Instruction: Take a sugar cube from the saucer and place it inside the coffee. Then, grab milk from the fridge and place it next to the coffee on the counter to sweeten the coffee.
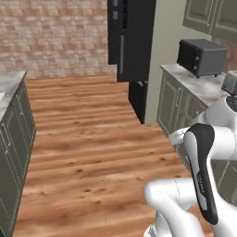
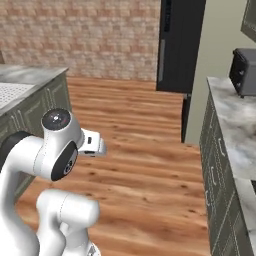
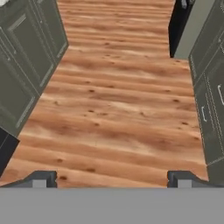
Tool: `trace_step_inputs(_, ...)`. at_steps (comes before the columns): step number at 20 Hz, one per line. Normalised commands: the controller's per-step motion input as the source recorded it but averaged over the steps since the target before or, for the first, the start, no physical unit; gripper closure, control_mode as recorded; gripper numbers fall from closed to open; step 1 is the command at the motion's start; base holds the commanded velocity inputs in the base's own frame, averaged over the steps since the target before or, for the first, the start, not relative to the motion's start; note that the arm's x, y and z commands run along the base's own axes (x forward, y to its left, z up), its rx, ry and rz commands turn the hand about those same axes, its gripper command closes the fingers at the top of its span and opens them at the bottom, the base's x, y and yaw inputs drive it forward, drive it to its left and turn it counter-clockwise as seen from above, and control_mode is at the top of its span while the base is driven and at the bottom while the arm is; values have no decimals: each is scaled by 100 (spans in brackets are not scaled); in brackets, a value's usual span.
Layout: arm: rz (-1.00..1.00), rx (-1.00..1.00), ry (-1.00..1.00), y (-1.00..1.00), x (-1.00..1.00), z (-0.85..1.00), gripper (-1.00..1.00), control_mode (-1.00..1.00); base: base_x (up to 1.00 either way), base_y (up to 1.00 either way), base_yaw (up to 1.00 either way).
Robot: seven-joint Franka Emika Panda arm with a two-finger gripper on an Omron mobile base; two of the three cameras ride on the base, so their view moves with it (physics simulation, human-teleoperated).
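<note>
The claw [image 3: 112, 177] sits nearest the lens in the hand view, its two dark tips spread as wide as they go and gripping nothing, with bare plank floor [image 3: 118, 100] between and beyond them. Olive cabinet fronts [image 3: 26, 57] run along one side of the claw and another bank [image 3: 212, 100] along the other, so the robot stands in an aisle between them.

By my judgement the step in hand is the trip to the fridge [image 1: 132, 39] for the milk. The fridge is well ahead of the claw, at the far end of the aisle and off toward the side of the marble tabletop [image 1: 201, 85]. It looks tall, with a black frame and a dark door edge facing the aisle; its shelves can't be made out from here, and no carton can be picked out.

To do this well, keep the arm tucked and the claw apart from the cabinet fronts while the base drives up, stop square to the fridge opening, and keep the tips spread until the carton sits between them. A dark toaster oven [image 1: 202, 56] rests on the tabletop, beyond the claw on that same side.
</note>
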Motion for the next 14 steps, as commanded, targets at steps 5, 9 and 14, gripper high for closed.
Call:
trace_step_inputs(5,0,0,0,0,0,0,-100,100,100,0,11)
trace_step_inputs(9,0,0,0,0,0,0,-100,100,100,0,10)
trace_step_inputs(14,0,0,0,0,0,0,-100,100,100,0,9)
